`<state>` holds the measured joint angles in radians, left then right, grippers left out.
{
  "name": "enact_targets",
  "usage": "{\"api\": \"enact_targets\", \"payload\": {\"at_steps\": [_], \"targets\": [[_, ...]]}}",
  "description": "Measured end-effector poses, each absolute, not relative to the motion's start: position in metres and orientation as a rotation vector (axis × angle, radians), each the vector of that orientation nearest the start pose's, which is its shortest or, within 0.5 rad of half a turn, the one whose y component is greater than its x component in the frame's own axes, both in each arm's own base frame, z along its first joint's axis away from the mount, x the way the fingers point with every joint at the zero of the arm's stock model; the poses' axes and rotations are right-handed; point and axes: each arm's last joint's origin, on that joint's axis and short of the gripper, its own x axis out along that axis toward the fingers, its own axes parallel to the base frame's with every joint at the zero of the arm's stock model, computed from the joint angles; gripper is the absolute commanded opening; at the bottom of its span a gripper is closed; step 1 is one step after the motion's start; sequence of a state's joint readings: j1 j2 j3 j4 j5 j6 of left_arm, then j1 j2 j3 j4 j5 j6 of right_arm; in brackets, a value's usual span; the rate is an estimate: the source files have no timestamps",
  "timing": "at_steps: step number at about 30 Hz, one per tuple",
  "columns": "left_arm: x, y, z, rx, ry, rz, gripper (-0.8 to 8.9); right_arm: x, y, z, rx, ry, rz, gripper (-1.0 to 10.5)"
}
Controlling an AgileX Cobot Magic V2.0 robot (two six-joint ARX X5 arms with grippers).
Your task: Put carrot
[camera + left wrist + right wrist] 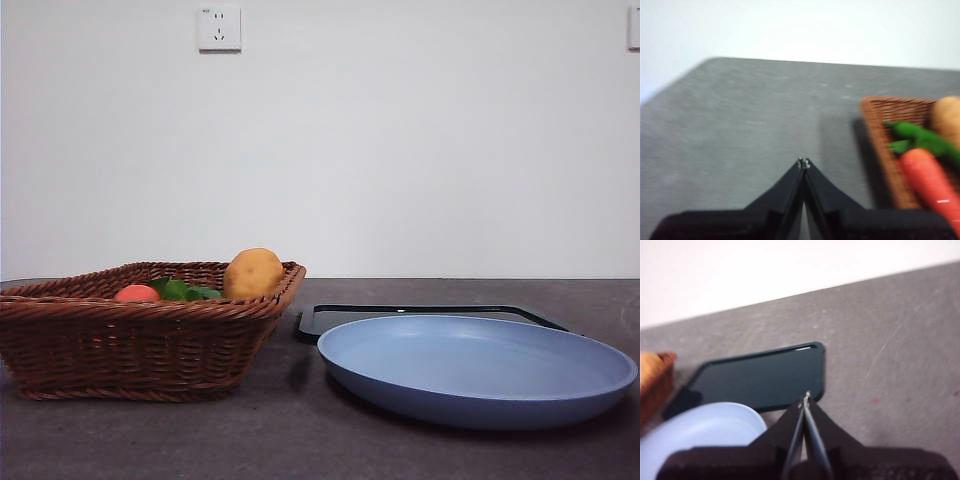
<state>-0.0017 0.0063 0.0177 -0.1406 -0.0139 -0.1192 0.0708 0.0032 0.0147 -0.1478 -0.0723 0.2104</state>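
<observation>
Carrot [137, 293] lies in wicker basket [130, 350], lower left of front frame, beside potato [252, 272]. Blue plate [480, 370] lower right. Left gripper [803, 163] and right gripper [804, 398]: fingers pressed together, holding nothing.

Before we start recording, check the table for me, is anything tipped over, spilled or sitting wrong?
Nothing stands out. The carrot and potato lie inside the wicker basket, the blue plate sits flat in front of the dark tray, and nothing is spilled.
</observation>
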Motion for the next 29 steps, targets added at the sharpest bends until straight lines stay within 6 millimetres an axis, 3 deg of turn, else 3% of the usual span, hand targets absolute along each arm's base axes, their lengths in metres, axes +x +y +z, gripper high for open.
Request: {"api": "enact_targets", "payload": {"at_steps": [8, 18, 29], "targets": [[0.095, -0.008, 0.157, -0.365, 0.161, -0.265, 0.08, 0.096, 0.009, 0.155, 0.511, 0.163, 0.107, 0.0], [0.094, -0.009, 0.161, -0.477, 0.221, -0.278, 0.07, 0.093, 0.012, 0.16, 0.575, 0.256, 0.193, 0.0], [0.104, -0.011, 0.221, -0.479, 0.294, -0.346, 0.07, 0.093, 0.012, 0.216, 0.531, 0.43, 0.15, 0.0]]}}
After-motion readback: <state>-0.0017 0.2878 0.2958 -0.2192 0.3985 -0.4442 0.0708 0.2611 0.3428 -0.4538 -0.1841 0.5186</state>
